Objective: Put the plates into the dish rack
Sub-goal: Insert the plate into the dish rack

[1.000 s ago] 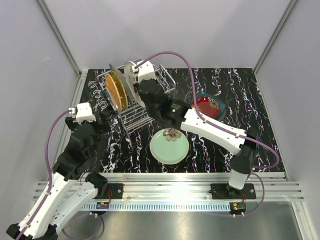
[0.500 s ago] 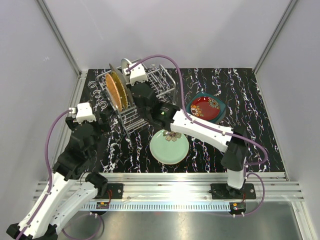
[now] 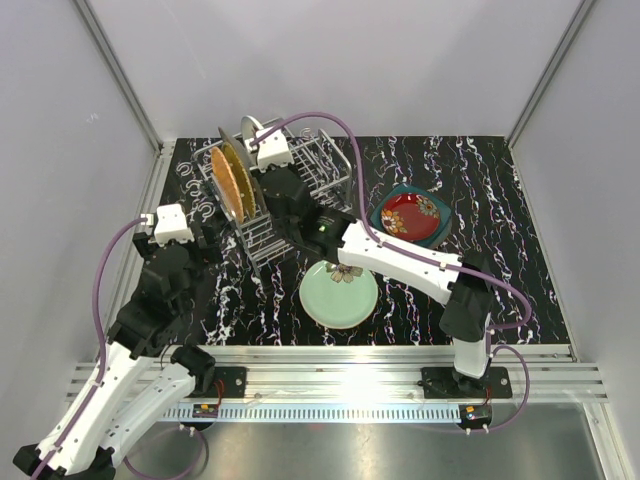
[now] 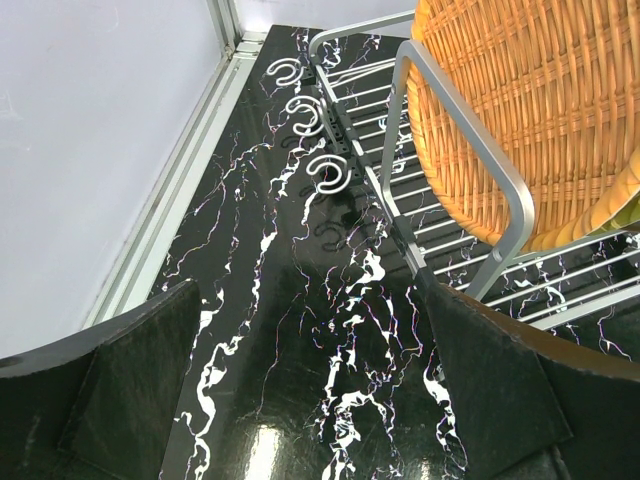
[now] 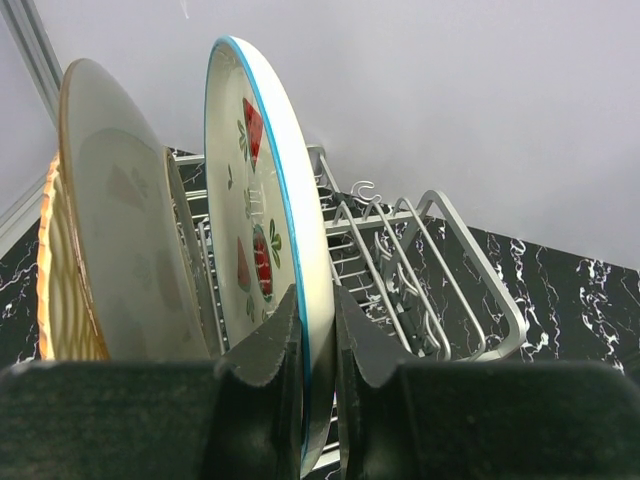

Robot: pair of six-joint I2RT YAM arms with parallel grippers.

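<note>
- Two fingers [image 5: 262, 352] of your right gripper [image 5: 315, 312] pinch the blue-rimmed plate [image 5: 250, 200] by its rim; it stands upright in the dish rack [image 5: 452, 268].
- Your right arm [image 3: 400, 262] reaches forward-left, wrist over the rack.
- Your left gripper [image 4: 310, 300] gapes wide, empty, beside the rack's end.

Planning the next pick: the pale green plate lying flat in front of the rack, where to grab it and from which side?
Probably pinch the green plate by its near rim, coming in low from the arm-base side. It lies flat on the table, so only the upturned rim gives fingers purchase; the rack crowds its far-left side.
</note>
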